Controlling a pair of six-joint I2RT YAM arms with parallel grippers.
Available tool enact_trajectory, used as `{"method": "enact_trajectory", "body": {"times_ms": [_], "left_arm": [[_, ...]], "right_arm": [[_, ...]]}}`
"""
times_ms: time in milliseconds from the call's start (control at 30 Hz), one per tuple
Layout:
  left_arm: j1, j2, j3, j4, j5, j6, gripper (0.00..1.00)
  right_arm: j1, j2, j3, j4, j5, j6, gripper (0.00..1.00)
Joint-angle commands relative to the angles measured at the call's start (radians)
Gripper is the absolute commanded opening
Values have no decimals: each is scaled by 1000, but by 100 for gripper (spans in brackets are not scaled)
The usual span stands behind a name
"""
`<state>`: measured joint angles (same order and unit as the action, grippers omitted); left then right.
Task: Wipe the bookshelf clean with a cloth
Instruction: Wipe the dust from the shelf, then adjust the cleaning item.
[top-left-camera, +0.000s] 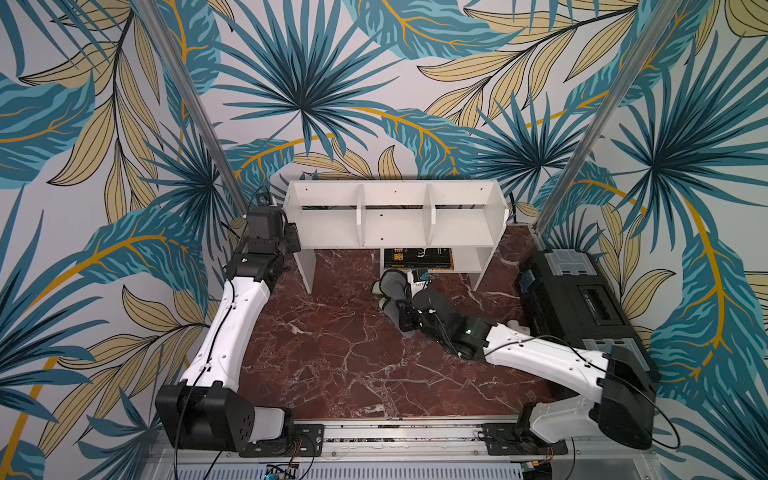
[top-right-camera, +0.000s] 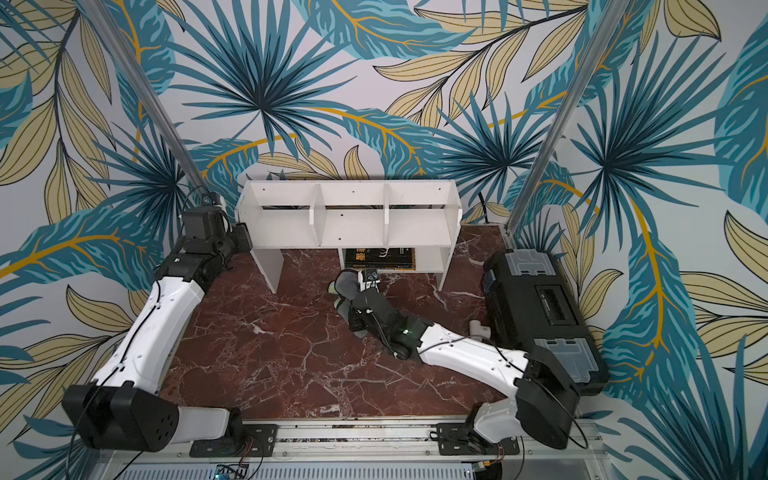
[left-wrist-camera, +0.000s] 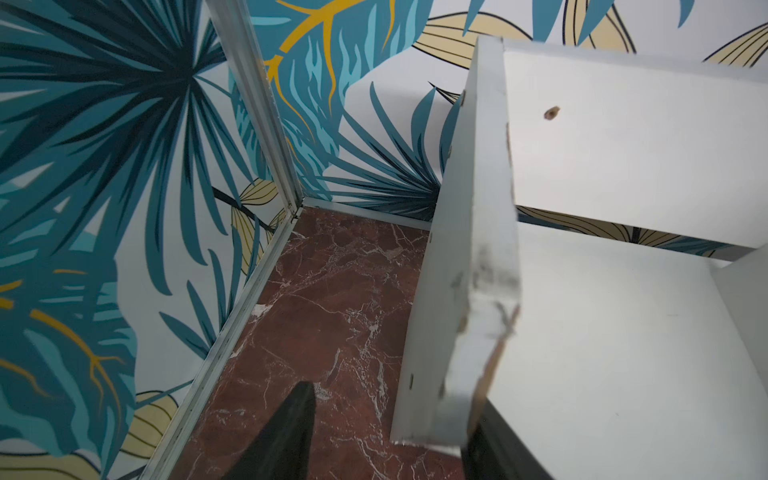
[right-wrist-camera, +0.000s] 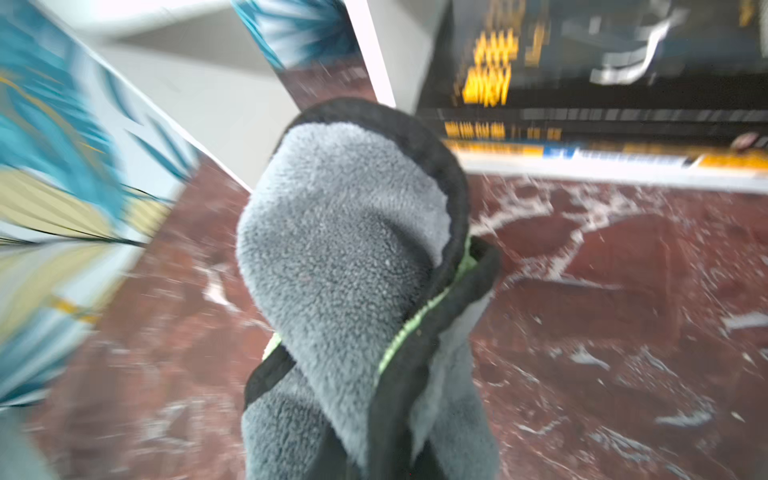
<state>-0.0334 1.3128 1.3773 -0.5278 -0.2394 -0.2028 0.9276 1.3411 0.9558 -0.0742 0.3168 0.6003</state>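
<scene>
In both top views the bookshelf (top-left-camera: 328, 228) stands at the back of the marble worktop (top-left-camera: 332, 365), against the leaf-patterned wall, with a black toolbox (top-left-camera: 577, 299) beyond its right end. The left tool (top-left-camera: 293, 237) sits at the shelf's left end panel. The right tool (top-left-camera: 400, 296) is low in front of the lower cubby, where a black-and-yellow box (top-left-camera: 417, 258) lies. The cloth (top-left-camera: 390, 286) is bunched around that tool, grey with a little lime green showing; whether it touches the worktop I cannot tell. In the left wrist view the left tool (left-wrist-camera: 395, 409) stands wide. One dark finger (left-wrist-camera: 291, 436) is over the marble outside the end panel and the other is mostly hidden on the inner side. The chipped white panel edge lies between them, with a clear gap on the outer side. The right wrist view is blurred. The cloth (right-wrist-camera: 345, 249) fills its middle, folded over, with dark edging and a green line along the fold. The fingers are covered, but the right tool is clamped tight on the cloth. Behind it are a white shelf panel and the box.
</scene>
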Motion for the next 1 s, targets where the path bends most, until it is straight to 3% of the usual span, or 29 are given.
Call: {"method": "enact_trajectory", "body": {"times_ms": [0, 100, 200, 267, 333, 400, 533, 733, 867, 967], "left_arm": [[-3, -146, -56, -67, -88, -9, 62], [-9, -256, -115, -107, -70, -33, 64], [-65, -343, -188, -116, 118, -94, 63], [-135, -392, -282, -11, 398, -133, 62], [-213, -426, -412, 204, 715, -243, 68], [-300, -423, -490, 390, 846, -352, 72], [-442, -398, -500, 421, 835, -335, 74], [-526, -314, -507, 363, 800, -325, 72], [-564, -253, -524, 368, 790, -325, 62], [-566, -255, -519, 320, 700, -316, 47]], "right_arm": [[-1, -59, -54, 11, -116, 18, 6], [-1, -80, -51, -2, -156, 25, 7], [-2, -96, -77, 51, -201, 36, 9], [0, -112, -101, 91, -212, 48, 10], [-1, -125, -113, 119, -232, 50, 12], [-2, -128, -111, 128, -267, 47, 15], [-1, -152, -122, 142, -291, 59, 16], [-1, -198, -135, 178, -296, 67, 21], [-2, -198, -152, 260, -323, 81, 23], [-2, -201, -169, 305, -335, 91, 23]]}}
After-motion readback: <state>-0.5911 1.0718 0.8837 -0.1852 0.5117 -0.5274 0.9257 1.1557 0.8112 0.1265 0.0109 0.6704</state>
